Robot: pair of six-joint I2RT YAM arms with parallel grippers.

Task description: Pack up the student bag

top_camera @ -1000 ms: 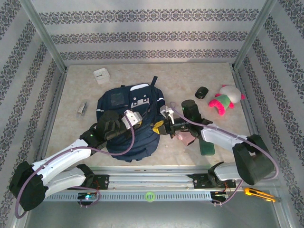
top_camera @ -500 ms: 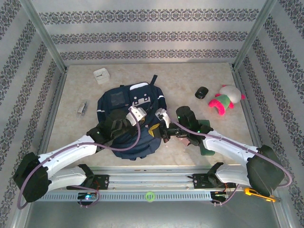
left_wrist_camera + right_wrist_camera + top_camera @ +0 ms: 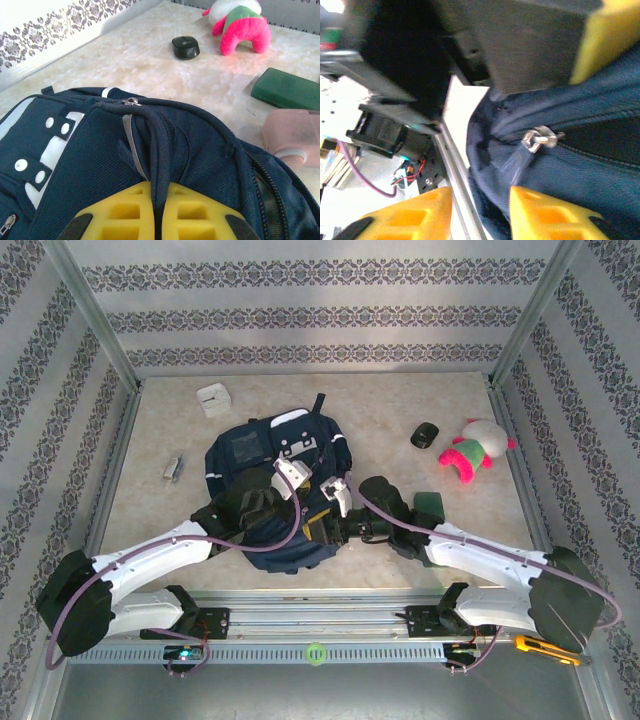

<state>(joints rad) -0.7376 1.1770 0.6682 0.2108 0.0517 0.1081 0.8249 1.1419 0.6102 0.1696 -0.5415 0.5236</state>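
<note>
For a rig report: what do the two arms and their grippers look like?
The left arm and right arm have white shells, black joints and a purple cable each. The left gripper and right gripper have yellow pads with recessed squares.

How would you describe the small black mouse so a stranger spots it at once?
Start at the big navy backpack mid-table and look right, toward the pink, green and white plush toy by the right wall. The mouse lies just left of that toy. It is the only small, rounded, black thing; the green block is flat and rectangular.
</note>
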